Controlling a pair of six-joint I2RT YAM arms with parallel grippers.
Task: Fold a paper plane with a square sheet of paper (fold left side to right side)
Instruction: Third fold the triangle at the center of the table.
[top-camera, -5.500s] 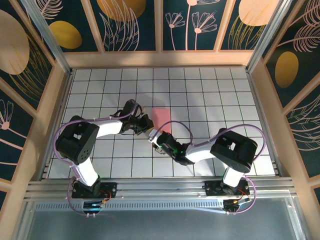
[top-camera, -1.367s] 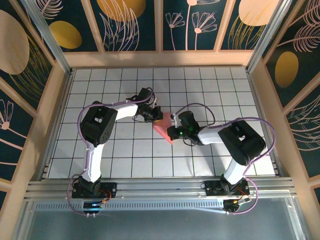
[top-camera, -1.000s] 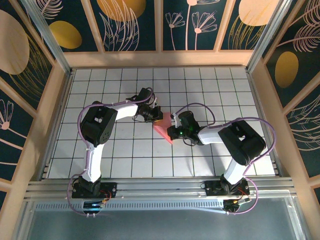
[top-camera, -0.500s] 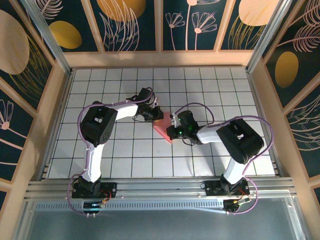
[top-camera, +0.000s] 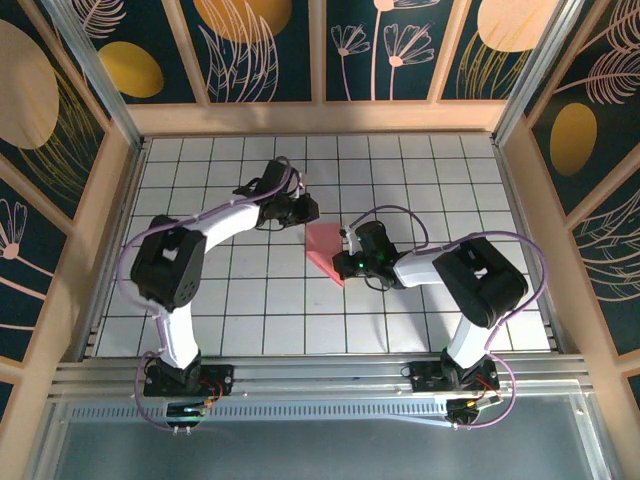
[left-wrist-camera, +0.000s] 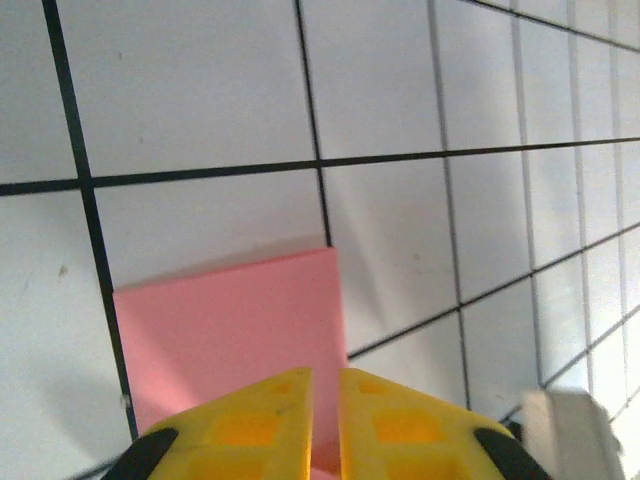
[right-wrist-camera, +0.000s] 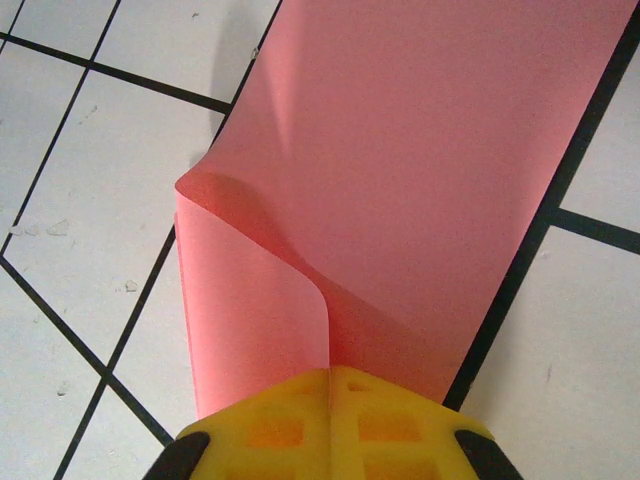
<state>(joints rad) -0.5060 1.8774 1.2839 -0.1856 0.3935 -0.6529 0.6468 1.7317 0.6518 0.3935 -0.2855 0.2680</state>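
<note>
The salmon-pink square sheet of paper lies folded on the white gridded table, near its middle. In the right wrist view the paper has one flap curled up and over, and my right gripper is shut on that flap. From above, the right gripper sits at the sheet's lower right edge. My left gripper hovers just up and left of the sheet, clear of it. Its yellow jaws stand a narrow slit apart, with the flat paper showing beneath them.
Wooden walls with patterned panels close in the table on three sides. An aluminium rail with both arm bases runs along the near edge. Bare grid squares lie in front of and behind the sheet.
My left gripper has parted its jaws slightly and drawn back up and to the left, off the paper's upper edge. The right gripper has moved across and down and shut on the flap.
</note>
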